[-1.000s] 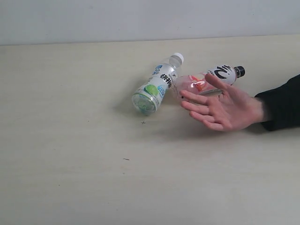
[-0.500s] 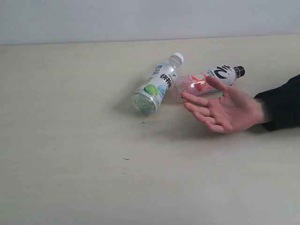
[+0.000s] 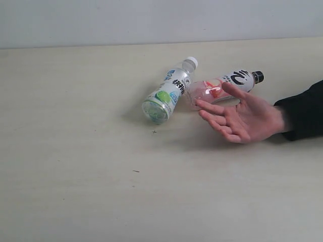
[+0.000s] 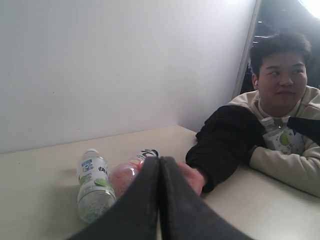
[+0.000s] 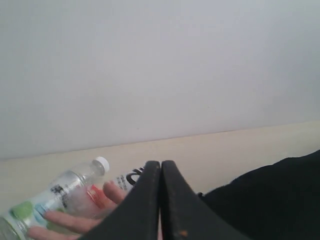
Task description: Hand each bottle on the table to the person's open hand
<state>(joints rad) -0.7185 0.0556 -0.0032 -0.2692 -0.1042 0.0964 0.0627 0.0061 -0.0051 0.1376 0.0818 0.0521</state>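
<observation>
Two bottles lie on their sides on the table. The green-and-blue bottle has a white cap and points its base toward the front. The pink bottle has a black cap and is partly hidden behind the person's open hand, which rests palm up just in front of it. Neither gripper shows in the exterior view. In the left wrist view my left gripper is shut and empty, with the green-and-blue bottle and the pink bottle beyond it. My right gripper is likewise shut and empty.
A black sleeve comes in from the table's right edge. The person sits at that side with another bottle tucked against the chest. A plain white wall stands behind the table.
The open hand has tilted its palm slightly and drawn a little to the right. Both bottles lie where they were.
</observation>
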